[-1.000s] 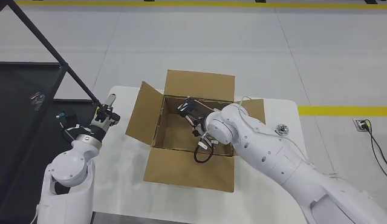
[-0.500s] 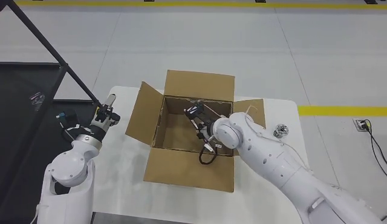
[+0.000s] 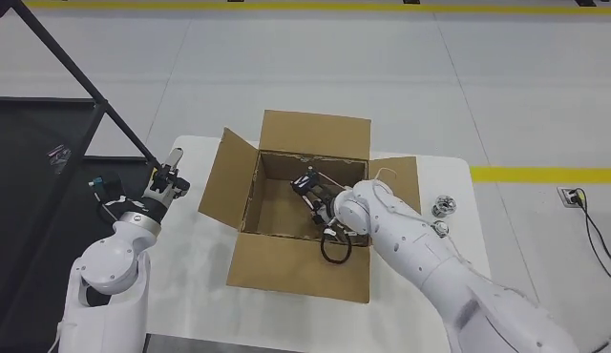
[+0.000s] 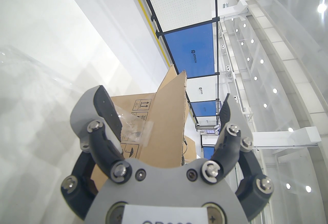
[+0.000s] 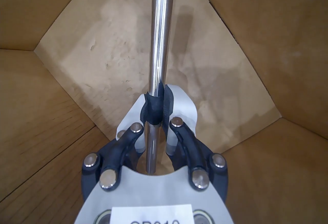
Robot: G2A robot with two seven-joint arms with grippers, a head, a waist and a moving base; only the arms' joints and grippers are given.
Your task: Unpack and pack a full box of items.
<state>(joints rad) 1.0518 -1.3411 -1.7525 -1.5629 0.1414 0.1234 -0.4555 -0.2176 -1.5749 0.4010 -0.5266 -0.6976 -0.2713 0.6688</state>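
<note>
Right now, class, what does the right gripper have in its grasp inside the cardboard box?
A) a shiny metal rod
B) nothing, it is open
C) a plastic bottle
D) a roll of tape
A: in the right wrist view the right gripper is shut on a shiny metal rod, inside the cardboard box.

Inside box: rod; box on table.

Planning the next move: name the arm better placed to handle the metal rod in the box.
Right: the right gripper is shut on the metal rod inside the cardboard box. The left gripper sits open and empty outside it, beside a flap.
</note>
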